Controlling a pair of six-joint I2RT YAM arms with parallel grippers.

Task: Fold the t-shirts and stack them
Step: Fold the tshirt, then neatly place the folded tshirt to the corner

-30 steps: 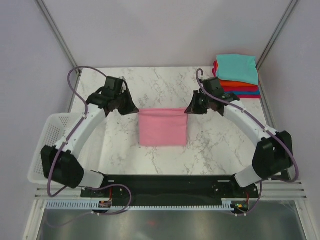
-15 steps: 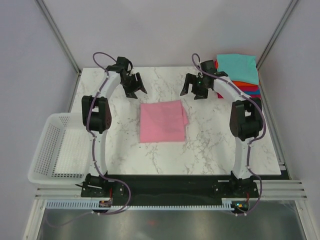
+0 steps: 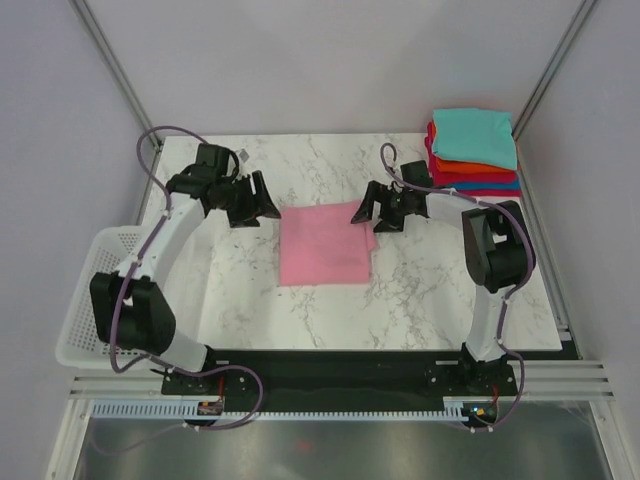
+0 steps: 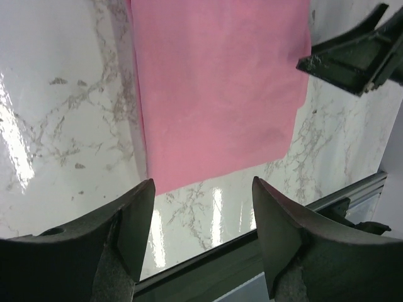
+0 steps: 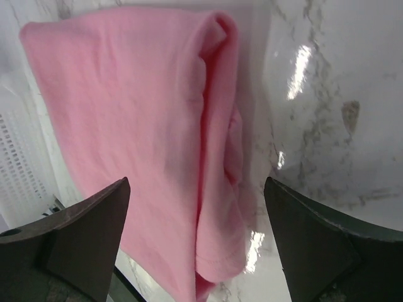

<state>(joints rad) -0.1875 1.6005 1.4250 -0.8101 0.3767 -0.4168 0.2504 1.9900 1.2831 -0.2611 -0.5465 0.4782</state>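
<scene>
A pink t-shirt (image 3: 325, 248) lies folded into a rectangle in the middle of the marble table (image 3: 430, 290). My left gripper (image 3: 266, 203) is open just off its far left corner, and the left wrist view shows the pink t-shirt (image 4: 214, 88) ahead of the empty left gripper (image 4: 201, 211). My right gripper (image 3: 364, 214) is open over the far right corner. In the right wrist view the pink t-shirt's (image 5: 138, 126) doubled right edge lies below the open right gripper (image 5: 198, 217). Folded t-shirts are stacked at the far right, teal (image 3: 473, 135) on top of orange (image 3: 478, 167).
A white mesh basket (image 3: 100, 300) hangs off the table's left edge; the same basket (image 5: 19, 170) shows in the right wrist view. Metal frame posts stand at both far corners. The arm bases sit on a black rail (image 3: 330, 370) along the near edge.
Both grippers were shut on the pink shirt's far corners a second ago. They have let go and opened, swung toward the back, then come back beside those corners. The shirt lies flat.
</scene>
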